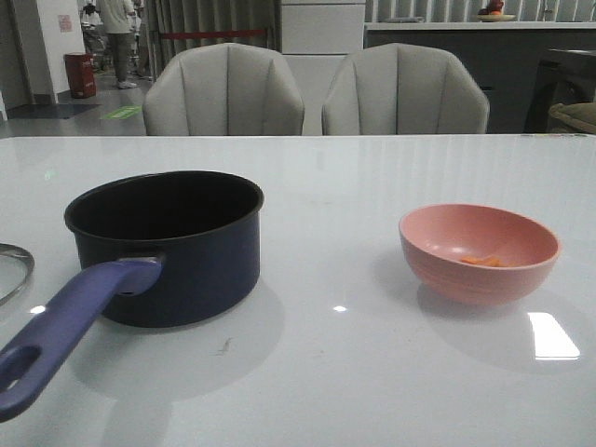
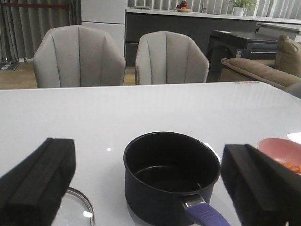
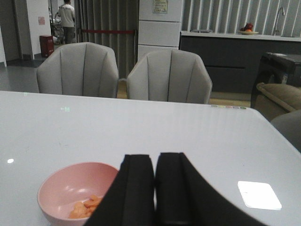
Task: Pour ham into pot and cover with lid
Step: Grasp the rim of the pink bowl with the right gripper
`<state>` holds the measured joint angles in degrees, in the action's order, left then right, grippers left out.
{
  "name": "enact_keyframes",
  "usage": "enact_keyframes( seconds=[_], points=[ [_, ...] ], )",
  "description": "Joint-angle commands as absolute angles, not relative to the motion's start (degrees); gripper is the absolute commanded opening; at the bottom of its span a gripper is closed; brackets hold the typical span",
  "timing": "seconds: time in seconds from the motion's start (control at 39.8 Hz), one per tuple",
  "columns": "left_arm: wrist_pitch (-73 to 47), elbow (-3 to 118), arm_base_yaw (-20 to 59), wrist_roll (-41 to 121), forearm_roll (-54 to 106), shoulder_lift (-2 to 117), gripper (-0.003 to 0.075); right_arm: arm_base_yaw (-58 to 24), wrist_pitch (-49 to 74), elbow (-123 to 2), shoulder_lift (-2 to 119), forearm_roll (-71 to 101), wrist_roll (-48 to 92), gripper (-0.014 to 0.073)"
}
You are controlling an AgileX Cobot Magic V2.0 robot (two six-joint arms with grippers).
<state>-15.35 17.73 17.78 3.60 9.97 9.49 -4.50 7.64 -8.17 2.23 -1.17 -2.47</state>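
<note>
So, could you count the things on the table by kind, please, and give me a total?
Pot: 1
Lid: 1, only partly in view
Pink bowl: 1
Ham: 1 small heap in the bowl; pieces too small to count
Total: 4

Orange ham point(image 1: 482, 261) lies in a bowl, right of the empty upright navy pot point(image 1: 168, 244); lid point(image 1: 13, 270) lies left.

Pink bowl point(image 1: 479, 252) on table point(image 1: 372, 372); two chairs point(image 1: 223, 91) behind.
</note>
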Motion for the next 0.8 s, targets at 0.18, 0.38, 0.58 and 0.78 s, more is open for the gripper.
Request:
enact_keyframes(
  seconds=[0.18, 0.38, 0.58, 0.78],
  points=[
    [-10.3, 19.1, 18.3, 3.8, 10.3, 10.1, 0.0655, -4.2, 17.1, -19.0, 14.2, 1.9, -2.5, 0.0176],
    [-10.3, 19.1, 18.3, 3.8, 10.3, 10.1, 0.0655, -4.2, 16.2, -19.2, 17.1, 2.4, -2.5, 0.0178],
    [-10.4, 19.1, 18.3, 3.8, 10.3, 10.1, 0.0655, -4.2, 16.8, -21.2, 23.8, 2.3, -2.5, 0.034],
    [-10.4, 19.1, 18.3, 3.8, 10.3, 10.1, 0.0655, -4.3, 16.5, -26.3, 36.7, 3.6, -2.5, 0.0556]
  ],
)
